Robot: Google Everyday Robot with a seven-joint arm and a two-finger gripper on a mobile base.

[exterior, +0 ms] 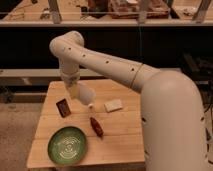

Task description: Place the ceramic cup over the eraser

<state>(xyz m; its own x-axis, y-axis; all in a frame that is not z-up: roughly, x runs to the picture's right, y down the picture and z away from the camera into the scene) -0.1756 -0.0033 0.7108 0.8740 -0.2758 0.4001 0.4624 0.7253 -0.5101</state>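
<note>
Holding the cup aloft beside the eraser

Looking down the arm [107,65], I see it sweep in from the right, bend high over the far left of the wooden table [125,142], and drop straight down. The gripper [77,92] hangs at the end of it, over the table's rear left part. Its jaws look closed on the ceramic cup [86,95], which tilts out toward the picture's right and is not resting flat on the wood. The eraser [63,107] lies uncovered on the table, just left of the cup and a little nearer the camera. A pale block [113,105] sits farther right, well apart from the cup. A red-brown wrapped object [96,126] lies toward the front, and the green plate [67,145] rests at the near left corner
</note>
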